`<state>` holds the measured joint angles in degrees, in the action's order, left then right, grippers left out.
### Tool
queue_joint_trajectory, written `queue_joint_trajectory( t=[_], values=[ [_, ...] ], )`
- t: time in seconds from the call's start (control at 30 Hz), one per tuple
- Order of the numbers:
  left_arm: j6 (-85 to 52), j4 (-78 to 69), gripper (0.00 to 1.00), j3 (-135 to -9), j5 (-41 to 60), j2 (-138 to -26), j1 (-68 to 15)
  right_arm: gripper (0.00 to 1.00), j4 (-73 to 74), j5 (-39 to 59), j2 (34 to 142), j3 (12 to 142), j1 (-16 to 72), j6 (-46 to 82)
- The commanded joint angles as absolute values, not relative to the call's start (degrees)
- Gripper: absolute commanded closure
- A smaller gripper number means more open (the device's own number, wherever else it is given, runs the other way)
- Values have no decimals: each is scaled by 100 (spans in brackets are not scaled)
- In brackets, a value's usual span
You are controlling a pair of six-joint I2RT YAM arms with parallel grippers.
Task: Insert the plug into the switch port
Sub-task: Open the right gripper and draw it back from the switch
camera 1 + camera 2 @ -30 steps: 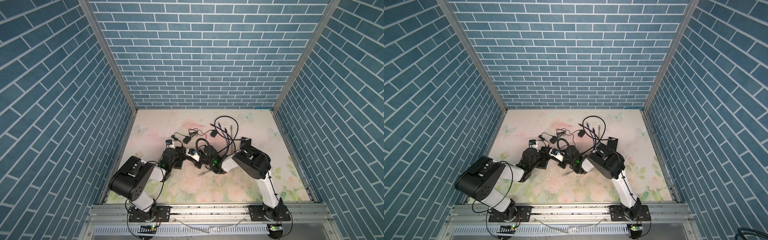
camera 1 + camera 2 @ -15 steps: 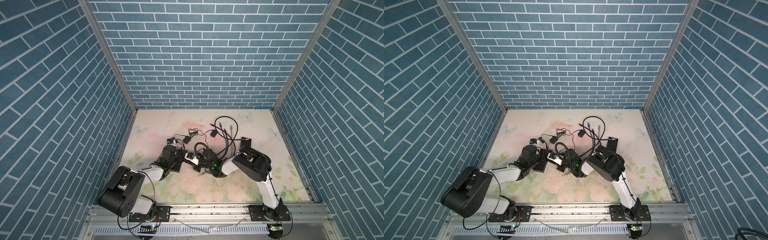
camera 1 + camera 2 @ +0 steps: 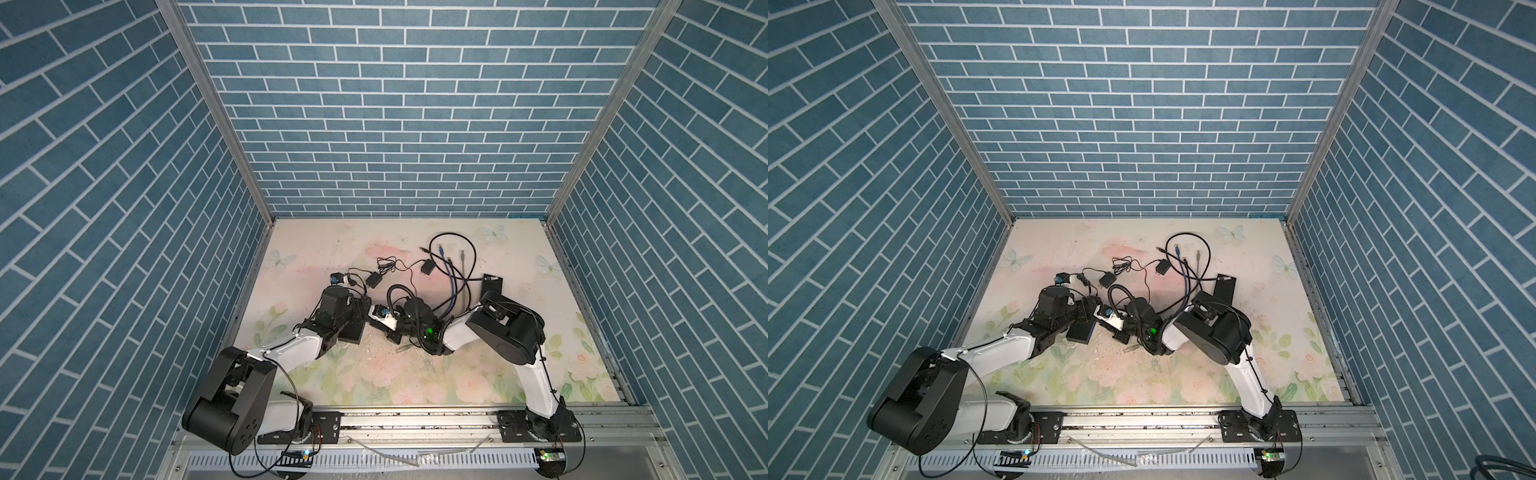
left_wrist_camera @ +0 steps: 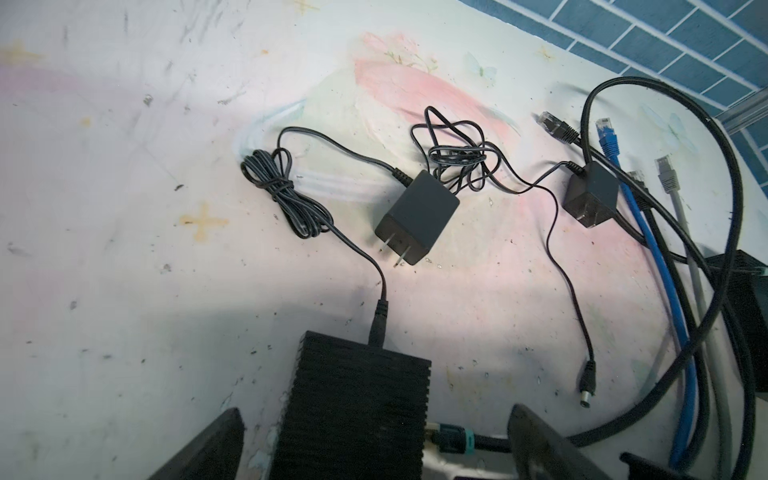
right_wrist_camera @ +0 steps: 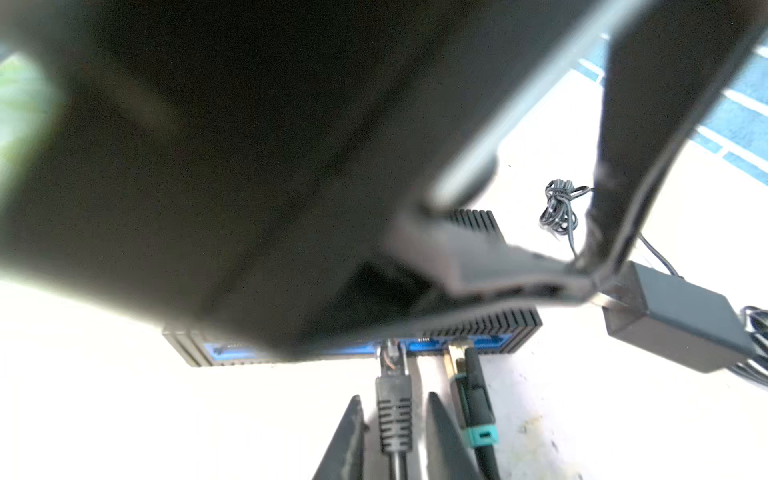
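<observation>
The switch (image 4: 353, 407) is a black ribbed box with a blue port face (image 5: 478, 343), lying on the floral mat in both top views (image 3: 351, 328) (image 3: 1080, 332). My left gripper (image 4: 374, 411) is open wide, one finger on each side of the switch without touching it. A grey plug (image 5: 392, 411) sits with its tip in a port. My right gripper (image 5: 394, 397) straddles it, open, with a thin gap on each side. A black plug with a teal clip (image 5: 473, 411) (image 4: 453, 440) is seated in the port beside it. The left gripper's dark body hides much of the right wrist view.
Two black power adapters (image 4: 417, 218) (image 4: 590, 195) lie beyond the switch with thin tangled cords and a loose barrel connector (image 4: 588, 390). Loose blue (image 4: 606, 137), grey (image 4: 667, 174) and black (image 4: 557, 126) network cable ends lie farther back. A flat black box (image 3: 492, 284) sits at the right.
My left gripper opened fully and its arm stretched farther forward. My right gripper's fingers parted from the grey plug, which stays in the port.
</observation>
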<state>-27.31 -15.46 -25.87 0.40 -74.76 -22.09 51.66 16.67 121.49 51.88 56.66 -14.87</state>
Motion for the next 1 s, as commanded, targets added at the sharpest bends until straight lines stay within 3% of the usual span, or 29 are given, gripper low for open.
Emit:
queue_joint_trajectory(
  t=[0.0,0.43,0.73,0.97],
  values=[
    [-2625,-1337,1,-2699,-130,-7194,-2190,68,4704,1538,11802,5145,5636,-1632],
    [-2136,-636,0,-2874,215,-6517,-2197,65,3821,1731,10490,4979,5332,-1572],
    [-2034,163,1,-2936,677,-6083,-2266,65,1782,1635,9063,4570,4915,-1488],
    [-1665,360,1,-3044,487,-6079,-2931,66,-208,1706,8160,4377,4333,-2639]
  ],
)
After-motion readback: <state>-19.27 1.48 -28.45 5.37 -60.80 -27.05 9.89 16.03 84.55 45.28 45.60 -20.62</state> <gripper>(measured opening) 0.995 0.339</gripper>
